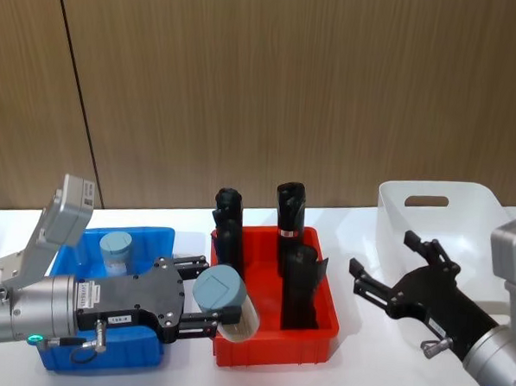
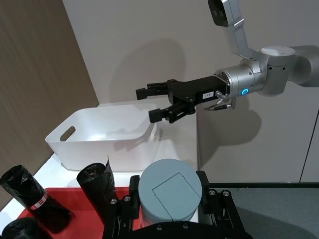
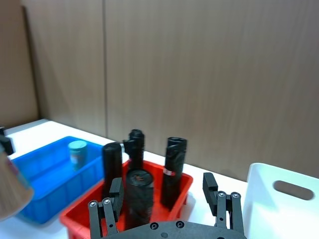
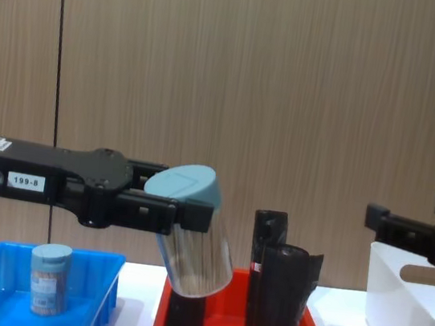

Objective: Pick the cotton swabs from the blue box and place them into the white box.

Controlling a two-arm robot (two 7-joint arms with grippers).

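The left end effector (image 1: 211, 296) is clenched on a tub of cotton swabs (image 1: 226, 301), its fingers gripping the tub just below the pale grey-blue lid. The tub hangs in the air, clear of every bin, over the left edge of the red tray (image 1: 267, 349) and just right of the blue box (image 1: 102, 358). From the chest view it is tilted, lid uppermost and leaning to the robot's left (the thin pale sticks show through the clear wall).

A second tub (image 1: 116, 250) stands upright inside the blue box, toward its back.

Black rolls (image 1: 289, 212) stand in the red tray, which sits on the table (image 1: 357, 375) between the blue box and the white box (image 1: 475, 213).

The right end effector (image 1: 389, 262) is released, its fingers spread wide and holding nothing. It hovers above the table between the red tray and the white box, near the white box's front left corner, pointing toward the left arm.
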